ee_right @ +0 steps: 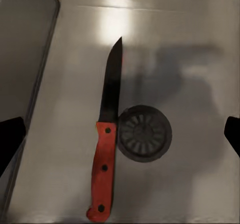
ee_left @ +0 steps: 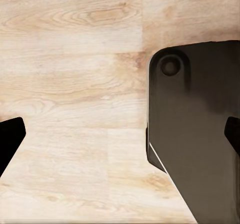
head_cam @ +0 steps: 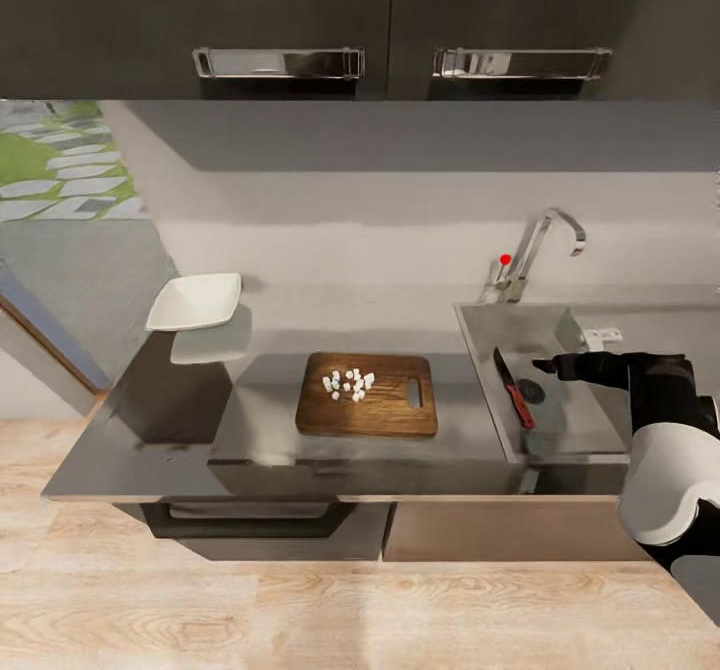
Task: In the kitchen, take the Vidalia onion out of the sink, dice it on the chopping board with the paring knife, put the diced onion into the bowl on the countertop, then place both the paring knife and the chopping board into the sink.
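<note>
The right arm reaches over the sink [head_cam: 560, 325], its right gripper [head_cam: 545, 364] hovering above the basin with jaws spread wide and empty. The paring knife [ee_right: 107, 139] lies flat on the sink floor, its handle touching the drain [ee_right: 144, 133]. The left gripper [ee_left: 120, 134] hangs open over wooden floor [ee_left: 70, 58]. Diced onion [head_cam: 348, 383] sits on the chopping board [head_cam: 370, 410] on the countertop [head_cam: 150, 430]; the bowl [head_cam: 195, 301] stands well apart.

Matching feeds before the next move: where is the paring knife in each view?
Head view: paring knife lies in the sink, left of the drain.
Right wrist view: knife lies flat beside the drain.
Left wrist view: not in it.
Shared landmark: the drain.
</note>
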{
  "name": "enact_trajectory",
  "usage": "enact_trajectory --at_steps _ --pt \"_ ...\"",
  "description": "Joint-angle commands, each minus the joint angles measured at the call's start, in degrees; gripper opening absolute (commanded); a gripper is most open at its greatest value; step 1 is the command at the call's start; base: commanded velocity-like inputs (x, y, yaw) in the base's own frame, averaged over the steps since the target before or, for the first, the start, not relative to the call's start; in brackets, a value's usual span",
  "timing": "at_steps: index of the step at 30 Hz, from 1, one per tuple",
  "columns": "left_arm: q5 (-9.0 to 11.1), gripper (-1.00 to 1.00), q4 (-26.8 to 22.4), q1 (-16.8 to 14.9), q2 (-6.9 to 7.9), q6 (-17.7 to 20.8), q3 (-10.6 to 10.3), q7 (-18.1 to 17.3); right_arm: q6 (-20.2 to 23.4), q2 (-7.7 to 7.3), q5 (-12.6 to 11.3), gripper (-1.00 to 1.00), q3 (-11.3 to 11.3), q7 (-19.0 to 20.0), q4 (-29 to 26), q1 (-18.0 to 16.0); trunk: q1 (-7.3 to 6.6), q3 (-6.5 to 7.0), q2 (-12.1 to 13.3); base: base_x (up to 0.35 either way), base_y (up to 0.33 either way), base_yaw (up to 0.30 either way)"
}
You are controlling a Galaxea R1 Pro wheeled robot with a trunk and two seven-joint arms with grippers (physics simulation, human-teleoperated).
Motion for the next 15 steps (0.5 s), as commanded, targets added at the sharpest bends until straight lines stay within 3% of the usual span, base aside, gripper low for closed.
enact_trajectory --at_steps 1,9,11,15 --pt "0.57 1.0 -0.11 -0.01 0.05 -0.16 -0.48 0.25 0.36 0.05 0.35 1.0 -0.2 0.84 -0.32 -0.07 0.0 -0.1 -0.11 -0.326 0.0 0.0" --pt "0.58 1.0 -0.14 -0.01 0.05 -0.16 -0.48 0.25 0.39 0.48 0.32 1.0 -0.16 1.33 -0.75 -0.07 0.0 -0.1 -0.11 -0.33 0.009 0.0" --pt "0.58 1.0 -0.17 -0.01 0.05 -0.16 -0.44 0.25 0.16 2.67 0.49 1.0 -0.19 1.65 -3.5 -0.04 0.0 -0.1 -0.11 -0.19 0.193 0.0" --pt "0.58 1.0 -0.18 -0.01 0.05 -0.16 -0.45 0.25 0.14 4.23 0.53 1.0 -0.26 1.76 -5.98 0.58 0.0 -0.1 -0.11 -0.049 0.273 0.0"
